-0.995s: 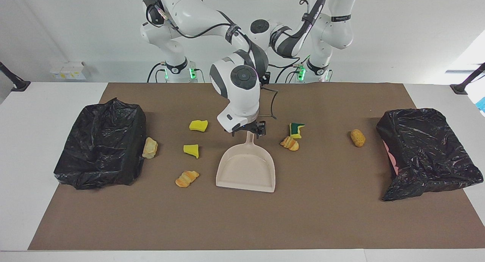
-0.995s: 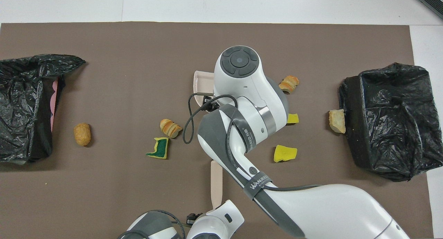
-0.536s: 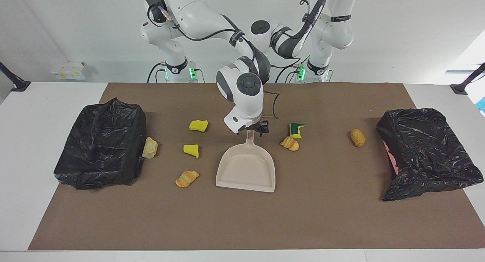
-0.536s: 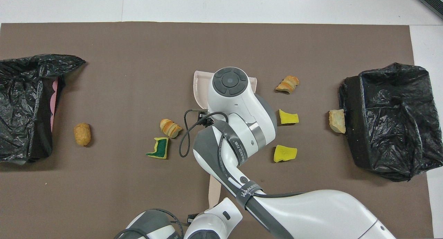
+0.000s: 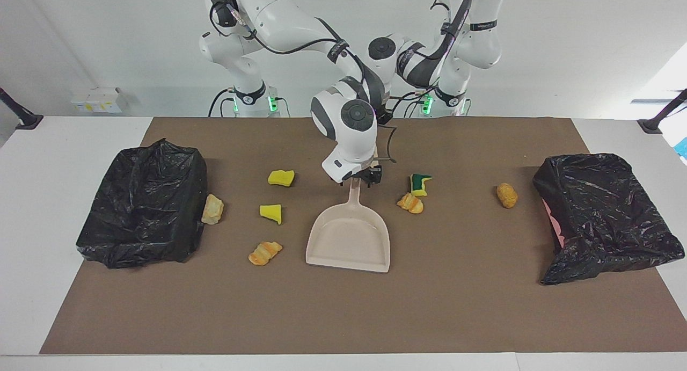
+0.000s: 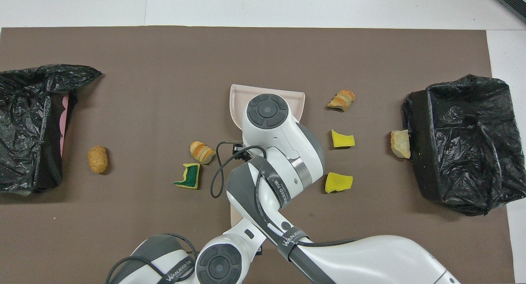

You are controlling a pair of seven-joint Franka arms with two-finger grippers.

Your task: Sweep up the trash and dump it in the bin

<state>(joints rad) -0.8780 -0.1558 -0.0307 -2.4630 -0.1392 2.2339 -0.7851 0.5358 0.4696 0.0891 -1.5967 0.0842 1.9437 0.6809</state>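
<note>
The worktop (image 5: 37, 210) carries a brown mat (image 5: 343, 317). A wide strip of mat lies open along the edge farthest from the robots, and another along the robots' own edge.

The dustpan (image 5: 349, 242) lies mid-worktop, handle toward the robots. The right hand (image 5: 360, 179) sits low at the handle's tip; how far it is open, I cannot tell. The left hand (image 6: 242, 226) is over the robots' edge, closed on the end of the beige brush (image 6: 235, 212), mostly hidden under the right arm.

Since 1 second ago the right arm has drawn back toward the robots, uncovering more of the pan from above. The left arm has come further in, and the brush has shifted toward the left arm's end. Dustpan and scraps lie as before.

The trash is 7 scraps, all on the mat:
- toward the right arm's end, 2 yellow sponge chunks (image 5: 281, 177) (image 5: 271, 212) and a croissant piece (image 5: 264, 253);
- a bread piece (image 5: 212, 209) touching the right-end bin (image 5: 142, 204);
- toward the left arm's end, a green-yellow sponge (image 5: 420, 184) just beside another croissant piece (image 5: 410, 203);
- a brown nugget (image 5: 506, 195) near the left-end bin (image 5: 601, 215).

Both bins are lined with black bags; the right-end bin shows only liner inside, the left-end bin a pink strip at its mouth.
</note>
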